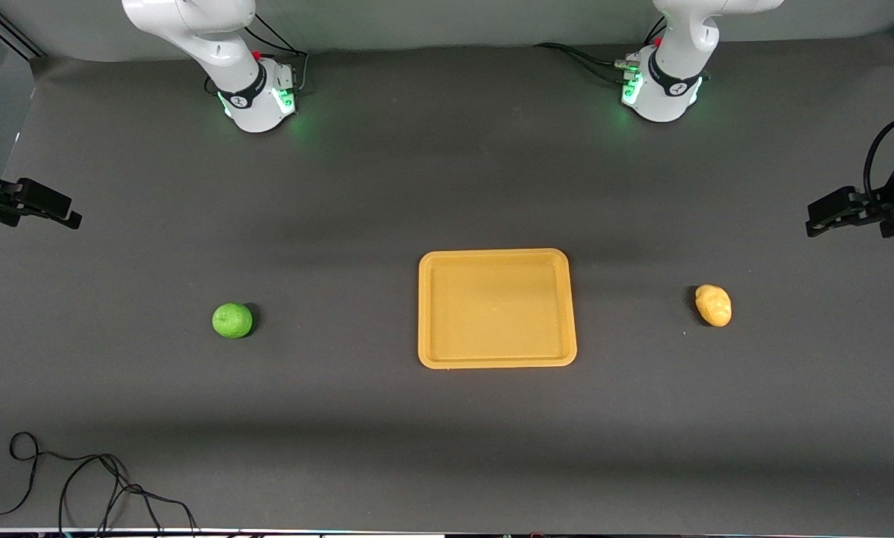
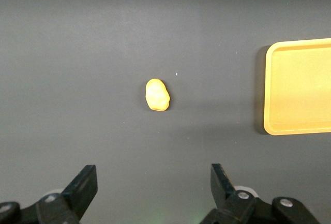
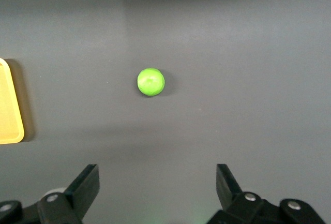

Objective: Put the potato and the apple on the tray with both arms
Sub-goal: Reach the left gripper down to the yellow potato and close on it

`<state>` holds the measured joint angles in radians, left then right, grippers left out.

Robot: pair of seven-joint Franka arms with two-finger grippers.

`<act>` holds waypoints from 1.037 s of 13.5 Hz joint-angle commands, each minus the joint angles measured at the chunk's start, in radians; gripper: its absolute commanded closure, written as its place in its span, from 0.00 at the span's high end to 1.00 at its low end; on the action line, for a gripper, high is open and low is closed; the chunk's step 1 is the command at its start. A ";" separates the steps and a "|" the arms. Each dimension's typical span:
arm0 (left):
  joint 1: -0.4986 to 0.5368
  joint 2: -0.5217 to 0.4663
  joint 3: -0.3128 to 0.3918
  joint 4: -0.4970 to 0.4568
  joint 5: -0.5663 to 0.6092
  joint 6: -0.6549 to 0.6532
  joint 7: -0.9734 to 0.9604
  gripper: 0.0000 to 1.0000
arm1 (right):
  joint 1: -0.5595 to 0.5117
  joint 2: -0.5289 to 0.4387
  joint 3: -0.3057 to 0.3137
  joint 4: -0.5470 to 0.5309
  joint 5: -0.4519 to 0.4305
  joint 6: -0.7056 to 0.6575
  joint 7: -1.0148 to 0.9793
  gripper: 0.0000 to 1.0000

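Observation:
The orange-yellow tray [image 1: 496, 362] lies flat in the middle of the dark table, with nothing on it. A round green apple [image 1: 232, 320] rests toward the right arm's end; a lumpy yellow potato [image 1: 714, 305] rests toward the left arm's end. My left gripper [image 1: 817, 221] hangs open high over the table's edge at its own end, and its wrist view shows the potato [image 2: 157, 95] well clear of the spread fingers [image 2: 83, 188] and the tray's [image 2: 270, 87] corner. My right gripper [image 1: 69, 215] hangs open at the other end, with the apple [image 3: 151, 82] far from its fingers [image 3: 87, 185].
A loose black cable [image 1: 81, 478] curls on the table at the corner nearest the front camera, toward the right arm's end. Both arm bases [image 1: 264, 101] [image 1: 660, 93] glow green along the table's edge farthest from the camera. The tray's [image 3: 10, 115] edge shows in the right wrist view.

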<state>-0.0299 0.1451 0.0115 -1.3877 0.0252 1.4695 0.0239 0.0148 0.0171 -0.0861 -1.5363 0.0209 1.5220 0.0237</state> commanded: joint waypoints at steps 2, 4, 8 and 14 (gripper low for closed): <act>-0.010 -0.007 0.002 -0.129 0.013 0.138 -0.004 0.98 | 0.005 0.001 -0.004 0.015 0.017 -0.006 -0.018 1.00; -0.008 -0.004 0.004 -0.255 0.016 0.280 -0.004 0.98 | 0.007 0.000 -0.004 0.013 0.017 -0.008 -0.011 1.00; -0.007 0.056 0.004 -0.411 0.016 0.497 0.022 0.98 | 0.007 0.009 -0.003 0.015 0.017 -0.006 -0.011 1.00; 0.040 0.263 0.004 -0.470 0.015 0.816 0.091 0.97 | 0.010 0.011 -0.001 0.015 0.017 0.003 -0.010 1.00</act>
<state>-0.0147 0.3616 0.0163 -1.8364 0.0280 2.1900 0.0738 0.0172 0.0213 -0.0840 -1.5362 0.0209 1.5224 0.0236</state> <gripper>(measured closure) 0.026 0.000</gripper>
